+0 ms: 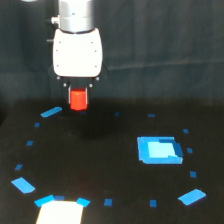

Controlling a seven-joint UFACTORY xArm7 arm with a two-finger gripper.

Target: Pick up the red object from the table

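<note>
The red object (78, 100) is a small red-orange block sitting between the short dark fingers under my white gripper body (78, 52). My gripper (78, 93) is shut on the block's upper part. The block hangs over the far left part of the black table (105, 165), with a faint shadow on the surface below and to the exterior view's right of it. The block's underside does not touch the table.
A large blue rectangle (158, 150) lies on the exterior view's right. A white patch (59, 212) sits at the front edge. A blue tape strip (51, 112) lies just left of the block. Small blue marks ring the table.
</note>
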